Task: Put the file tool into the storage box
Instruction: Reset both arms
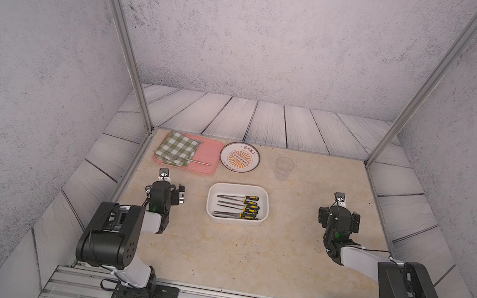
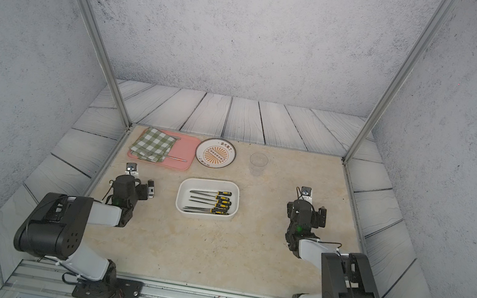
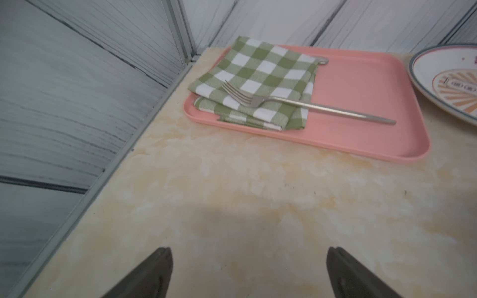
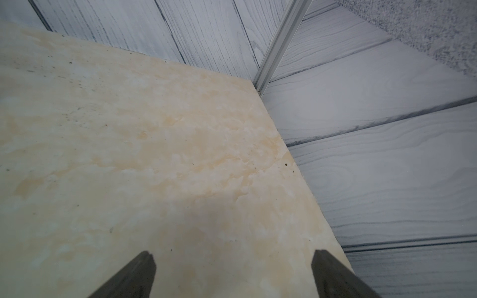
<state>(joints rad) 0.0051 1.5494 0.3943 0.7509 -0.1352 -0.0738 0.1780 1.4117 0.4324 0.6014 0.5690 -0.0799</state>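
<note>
**A:** Start on the left. How do the jaws of the left gripper (image 3: pixel 249 250) stand?

**B:** Spread wide apart, both dark fingertips above the pale marbled table (image 1: pixel 229 253). They grip nothing.

**A:** What lies ahead of those jaws?

**B:** A pink tray (image 3: pixel 361 90), well apart from them, at the far edge of the table. A folded green-and-white checked cloth (image 3: pixel 258 69) covers its left part. A fork (image 3: pixel 309 105) rests with its prongs on the cloth and its handle out over the bare pink.

**A:** And further along?

**B:** Ahead and to the right of the left jaws, just beside the tray, sits a round plate (image 1: pixel 239 157) with an orange sunburst.

**A:** Where are the task's things?

**B:** The white storage box (image 1: pixel 237 189) stands between the two sets of jaws, nearer the left ones and apart from both. Several files (image 1: pixel 237 207) with black-and-yellow handles lie flat inside it, roughly side by side. Their handles point toward the right jaws and their blades toward the left ones.

**A:** Anything past the box?

**B:** A clear cup (image 1: pixel 284 167), upright, ahead and to the left of the right jaws, well apart from them.

**A:** And the right gripper (image 4: pixel 233 252)?

**B:** Its jaws are also wide apart and hold nothing. They hang over the table, facing its far right corner.
</note>
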